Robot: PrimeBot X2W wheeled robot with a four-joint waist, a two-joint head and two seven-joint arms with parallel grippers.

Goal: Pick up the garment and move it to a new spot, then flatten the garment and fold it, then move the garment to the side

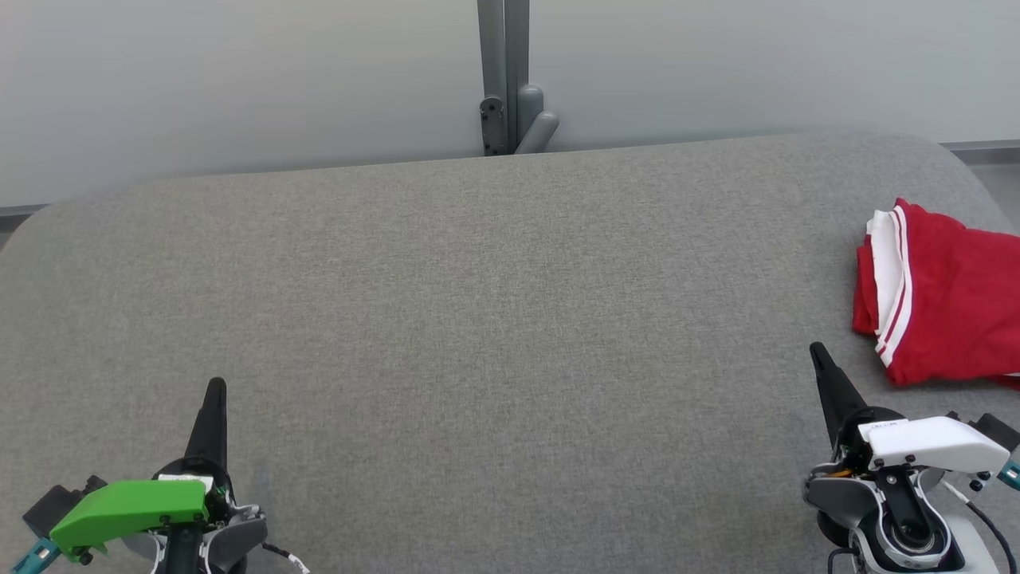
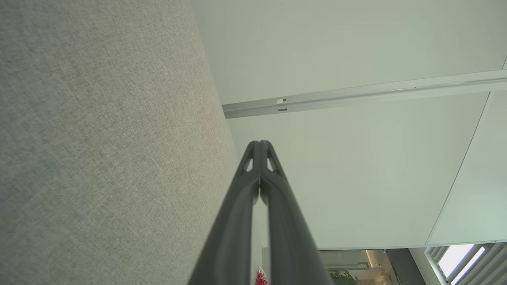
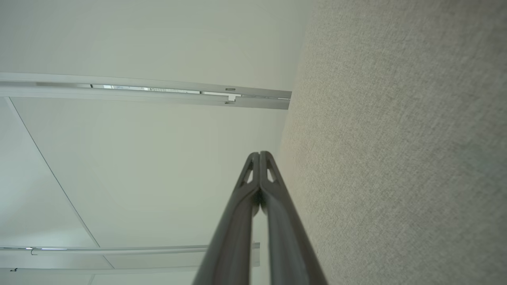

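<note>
And there's the red garment (image 1: pixel 940 295) with white striped trim, sitting as a compact, layered bundle at the right edge of the grey fabric surface (image 1: pixel 494 319), part of it running out of the head view. It lies in neat-looking layers, trim edge turned toward the middle of the surface, so this reads like a folded piece set off to the side. That would put the pick-up, flattening, folding and final shift all behind us, though a garment waiting at the start could look much the same, and the hidden part can't be checked.

The right gripper (image 1: pixel 818 355) hovers over the near right corner of the surface, close to the bundle but apart from it, fingers pressed together on nothing. The left gripper (image 1: pixel 216 388) is over the near left corner, fingers likewise together and empty. Both wrist views confirm the tips meeting. The broad middle of the surface lies bare. If the fold counts, nothing is left but to hold position.
</note>
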